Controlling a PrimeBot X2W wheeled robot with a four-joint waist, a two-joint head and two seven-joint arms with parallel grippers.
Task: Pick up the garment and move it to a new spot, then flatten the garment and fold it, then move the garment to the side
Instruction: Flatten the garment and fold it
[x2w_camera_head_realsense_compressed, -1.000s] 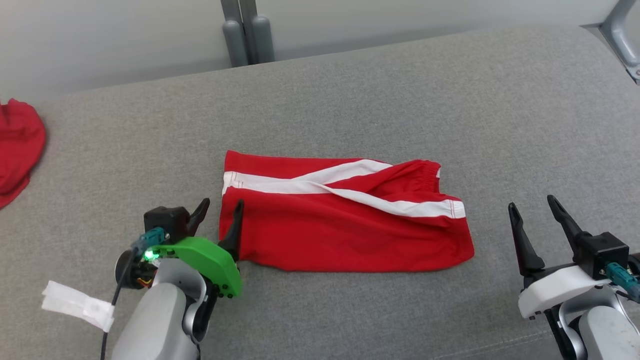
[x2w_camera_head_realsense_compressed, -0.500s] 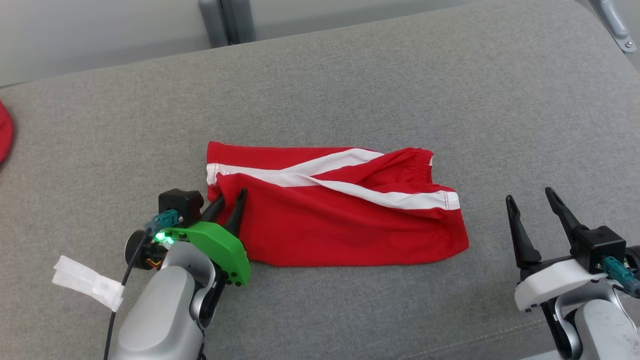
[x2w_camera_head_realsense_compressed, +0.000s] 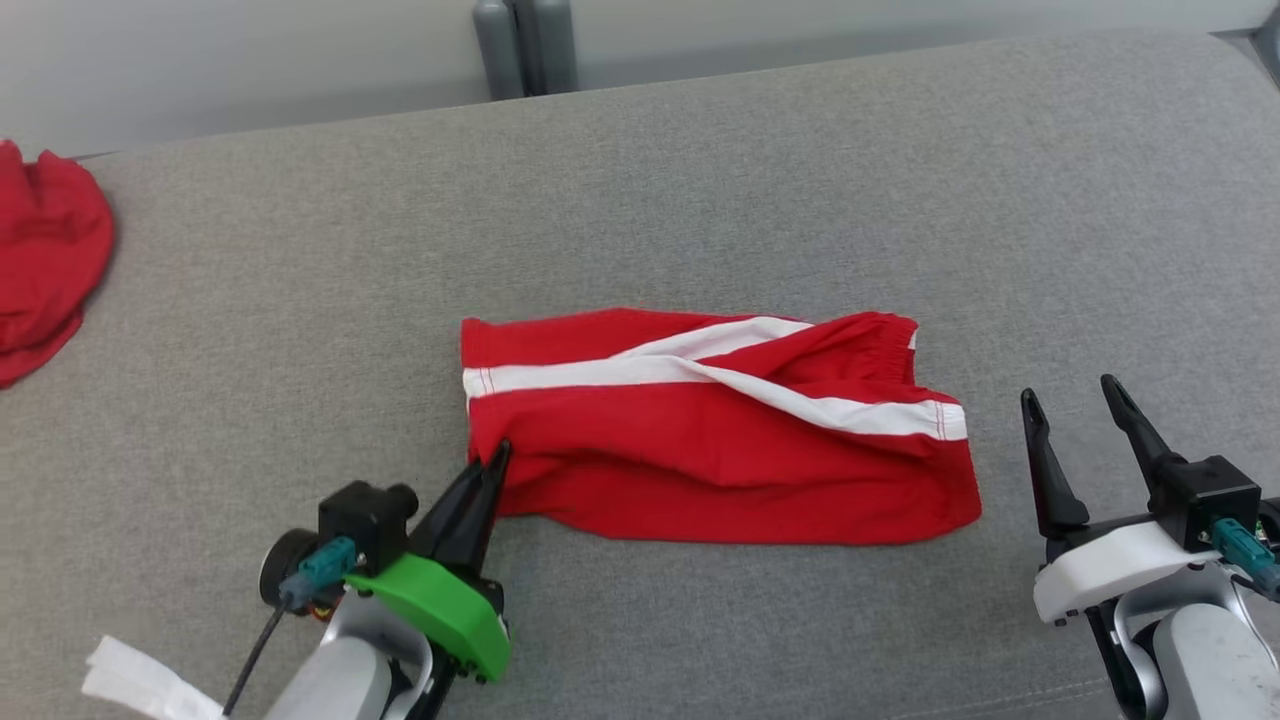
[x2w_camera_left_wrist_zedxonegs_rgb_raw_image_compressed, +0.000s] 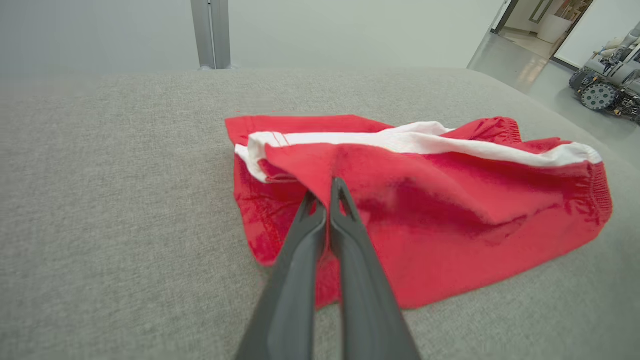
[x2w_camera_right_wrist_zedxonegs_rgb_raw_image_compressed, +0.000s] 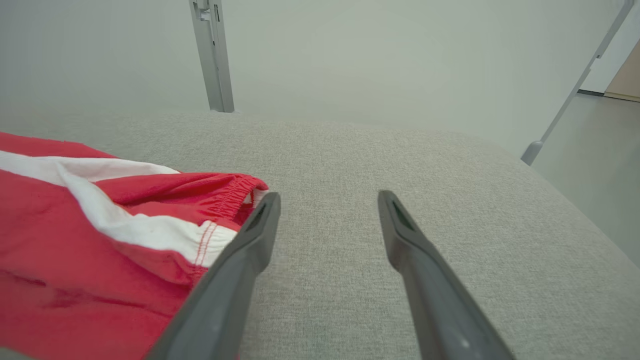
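Fingers (x2w_camera_left_wrist_zedxonegs_rgb_raw_image_compressed: 350, 240) of the left gripper (x2w_camera_head_realsense_compressed: 497, 452) are pressed together on the near-left corner of the red shorts (x2w_camera_head_realsense_compressed: 720, 450). A fold of the red cloth is pinched between their tips and rises there in a small peak. The right gripper (x2w_camera_head_realsense_compressed: 1067, 390) stands with its fingers wide apart, holding nothing, near the shorts' waistband end but apart from it.

The shorts lie folded in the middle of the grey cushion (x2w_camera_head_realsense_compressed: 700, 180), white stripes uppermost and waistband to the right. Bare cushion runs wide behind them. It also reaches left as far as another red garment (x2w_camera_head_realsense_compressed: 45, 260) at the edge, and forward toward the robot. The cushion's right edge curves away beyond the right gripper.

A second ago the left fingers were spread, straddling the shorts' left hem. They have since closed on it, and that corner is now bunched. The right fingers are as open as before.
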